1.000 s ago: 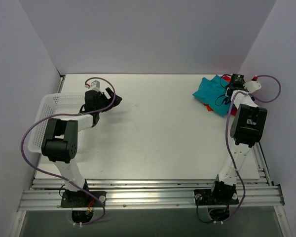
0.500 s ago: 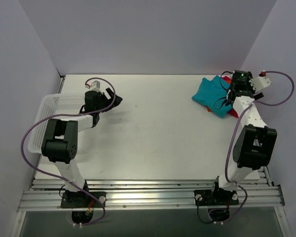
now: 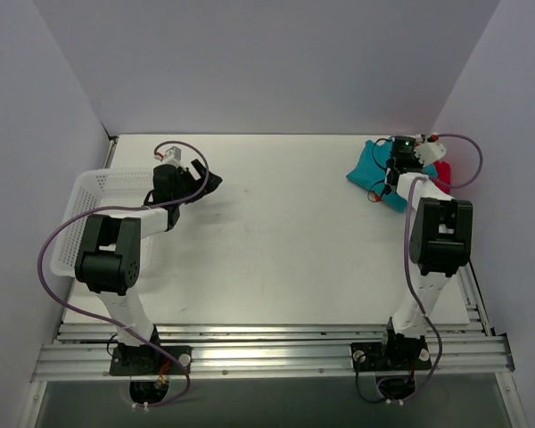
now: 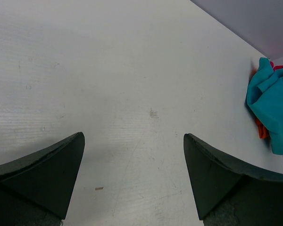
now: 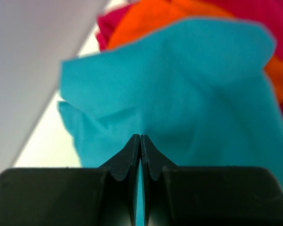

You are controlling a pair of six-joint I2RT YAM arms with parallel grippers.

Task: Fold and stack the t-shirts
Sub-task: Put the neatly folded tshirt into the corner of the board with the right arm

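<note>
The right gripper (image 5: 140, 137), wide open a second ago over the right edge of the pile, has swung left and snapped shut above the teal-blue t-shirt (image 5: 188, 89); its arm's elbow, briefly flung out to the right, has drawn back in; the magenta-pink t-shirt (image 3: 442, 169) now shows uncovered beside the wrist.

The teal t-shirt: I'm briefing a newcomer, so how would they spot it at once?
Look to the far right corner of the white table, where three shirts lie heaped. The teal t-shirt is the top layer, lying under the right gripper; the orange shirt and the magenta shirt peek out beneath it.
</note>
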